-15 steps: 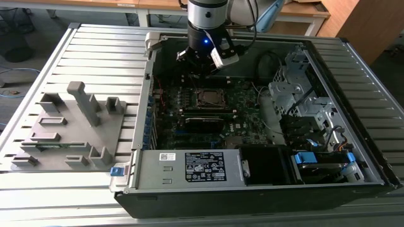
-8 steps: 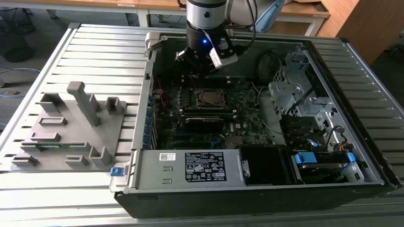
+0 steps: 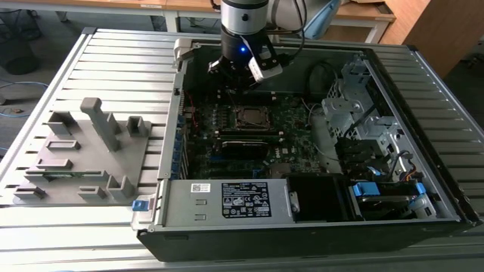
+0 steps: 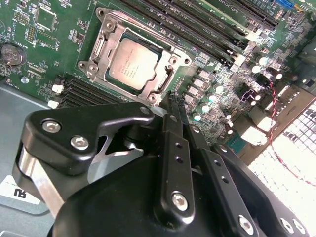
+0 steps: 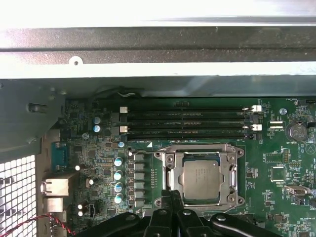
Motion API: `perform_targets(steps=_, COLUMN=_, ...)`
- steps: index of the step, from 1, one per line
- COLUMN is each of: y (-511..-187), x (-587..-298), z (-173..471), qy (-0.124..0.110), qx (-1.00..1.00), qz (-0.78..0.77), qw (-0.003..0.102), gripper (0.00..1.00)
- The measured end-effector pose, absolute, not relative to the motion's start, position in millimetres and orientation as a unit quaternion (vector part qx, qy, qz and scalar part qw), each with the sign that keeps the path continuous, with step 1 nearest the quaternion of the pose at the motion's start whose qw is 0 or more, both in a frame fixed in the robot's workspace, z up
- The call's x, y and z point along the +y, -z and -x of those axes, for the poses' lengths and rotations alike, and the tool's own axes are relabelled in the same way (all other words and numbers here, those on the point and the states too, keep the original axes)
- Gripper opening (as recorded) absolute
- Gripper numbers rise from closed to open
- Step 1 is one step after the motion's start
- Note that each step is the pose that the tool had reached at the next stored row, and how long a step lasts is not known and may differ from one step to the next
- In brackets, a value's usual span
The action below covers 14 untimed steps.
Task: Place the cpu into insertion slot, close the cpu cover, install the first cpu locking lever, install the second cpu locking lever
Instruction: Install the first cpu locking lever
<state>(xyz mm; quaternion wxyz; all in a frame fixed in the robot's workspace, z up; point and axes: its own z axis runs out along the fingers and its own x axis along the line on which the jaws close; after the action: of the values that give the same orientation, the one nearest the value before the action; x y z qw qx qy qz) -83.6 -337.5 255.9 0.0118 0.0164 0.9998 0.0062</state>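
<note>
The cpu [image 4: 133, 64] [image 5: 201, 182] lies flat in its socket on the green motherboard, its grey metal top showing. The silvery cpu cover [image 4: 109, 34] [image 5: 227, 170] lies down around it as a frame with the chip in its window. In both wrist views my gripper [image 4: 171, 100] [image 5: 173, 195] is shut with nothing between its black fingers, its tips at the socket's edge near one corner. In the exterior view the gripper [image 3: 236, 78] hangs inside the open computer case, just behind the socket [image 3: 252, 117]. I cannot tell how the locking levers stand.
Black memory slots [image 5: 187, 123] run beside the socket, with a row of capacitors [image 5: 118, 180] on another side. The case's metal wall [image 5: 148, 49] rises close behind. A power supply [image 3: 226, 199] and drive cage [image 3: 363, 113] fill the case's other parts. A grey fixture plate [image 3: 83, 153] lies at the exterior view's left.
</note>
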Motion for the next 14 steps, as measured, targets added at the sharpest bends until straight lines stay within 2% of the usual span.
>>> perform_targets(steps=14, y=-255.8, x=-337.5, z=85.7, qy=-0.006, qx=1.000, qz=-0.016, qw=0.012, gripper=0.11)
